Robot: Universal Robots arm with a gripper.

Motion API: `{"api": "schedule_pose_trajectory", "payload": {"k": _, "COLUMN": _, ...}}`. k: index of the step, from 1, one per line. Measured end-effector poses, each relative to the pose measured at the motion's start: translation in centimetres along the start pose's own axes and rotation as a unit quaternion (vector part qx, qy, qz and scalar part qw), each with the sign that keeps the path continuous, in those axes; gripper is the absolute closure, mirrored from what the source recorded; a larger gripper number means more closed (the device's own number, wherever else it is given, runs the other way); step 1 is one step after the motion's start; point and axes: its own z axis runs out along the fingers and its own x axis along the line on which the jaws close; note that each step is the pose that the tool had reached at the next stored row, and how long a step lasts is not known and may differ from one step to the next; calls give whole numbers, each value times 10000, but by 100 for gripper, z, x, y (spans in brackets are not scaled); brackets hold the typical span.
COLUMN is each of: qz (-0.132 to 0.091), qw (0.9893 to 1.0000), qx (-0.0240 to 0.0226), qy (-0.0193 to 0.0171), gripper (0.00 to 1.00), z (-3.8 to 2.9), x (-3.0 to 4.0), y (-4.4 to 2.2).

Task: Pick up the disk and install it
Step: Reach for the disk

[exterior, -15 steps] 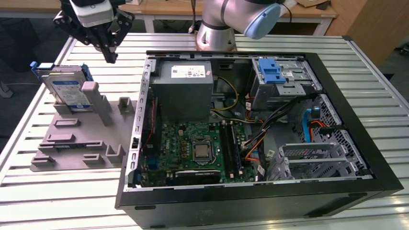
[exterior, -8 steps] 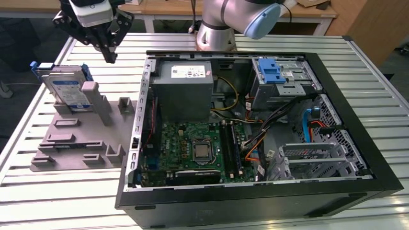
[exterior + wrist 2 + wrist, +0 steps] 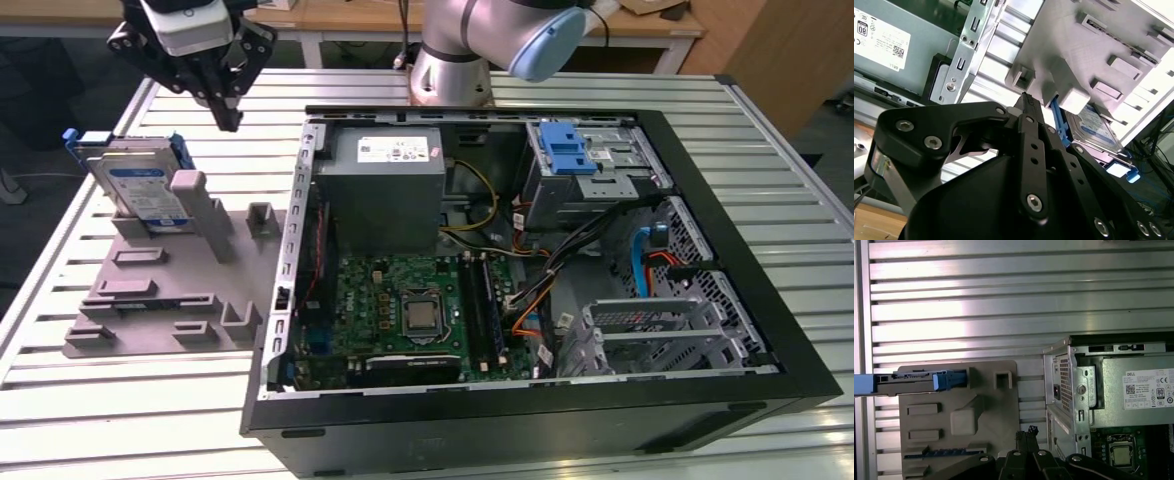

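The disk, a silver drive with a white-and-blue label in a blue carrier frame, stands tilted on edge in the grey fixture plate on the exterior view's left. The second wrist view shows the disk behind a grey post, and in the first wrist view the disk is edge-on. My gripper hangs in the air beyond the disk's far corner, between it and the computer case. Its fingers meet at one tip in both wrist views, shut with nothing held.
An open black computer case lies on the slatted metal table. Inside are a grey power-supply box, a green motherboard, cables and a drive bay with a blue latch. The arm's base stands behind the case.
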Motion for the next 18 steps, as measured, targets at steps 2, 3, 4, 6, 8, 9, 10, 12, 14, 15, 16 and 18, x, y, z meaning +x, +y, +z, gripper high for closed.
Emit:
{"api": "schedule_pose_trajectory", "payload": {"k": 2, "qz": 0, "qw": 10000, "qx": 0, "qy": 0, "gripper": 89, "z": 6, "x": 19, "y": 2}}
{"api": "schedule_pose_trajectory", "payload": {"k": 3, "qz": 0, "qw": 10000, "qx": 0, "qy": 0, "gripper": 89, "z": 6, "x": 20, "y": 2}}
{"api": "schedule_pose_trajectory", "payload": {"k": 4, "qz": 1, "qw": 10000, "qx": 0, "qy": 0, "gripper": 89, "z": 7, "x": 21, "y": 3}}
{"api": "schedule_pose_trajectory", "payload": {"k": 6, "qz": 1, "qw": 10000, "qx": -1, "qy": -1, "gripper": 89, "z": 9, "x": 23, "y": 6}}
{"api": "schedule_pose_trajectory", "payload": {"k": 8, "qz": 0, "qw": 10000, "qx": 0, "qy": 0, "gripper": 89, "z": 9, "x": 25, "y": 11}}
{"api": "schedule_pose_trajectory", "payload": {"k": 9, "qz": 1, "qw": 10000, "qx": 0, "qy": 0, "gripper": 89, "z": 10, "x": 27, "y": 13}}
{"api": "schedule_pose_trajectory", "payload": {"k": 10, "qz": 0, "qw": 10000, "qx": 0, "qy": 0, "gripper": 89, "z": 11, "x": 28, "y": 15}}
{"api": "schedule_pose_trajectory", "payload": {"k": 12, "qz": 0, "qw": 10000, "qx": 0, "qy": 0, "gripper": 89, "z": 12, "x": 29, "y": 19}}
{"api": "schedule_pose_trajectory", "payload": {"k": 14, "qz": 1, "qw": 10000, "qx": 0, "qy": 0, "gripper": 89, "z": 14, "x": 35, "y": 23}}
{"api": "schedule_pose_trajectory", "payload": {"k": 15, "qz": 1, "qw": 10000, "qx": 1, "qy": 1, "gripper": 89, "z": 15, "x": 40, "y": 25}}
{"api": "schedule_pose_trajectory", "payload": {"k": 16, "qz": 1, "qw": 10000, "qx": 1, "qy": 0, "gripper": 89, "z": 16, "x": 43, "y": 28}}
{"api": "schedule_pose_trajectory", "payload": {"k": 18, "qz": 0, "qw": 10000, "qx": 0, "qy": 0, "gripper": 89, "z": 19, "x": 49, "y": 39}}
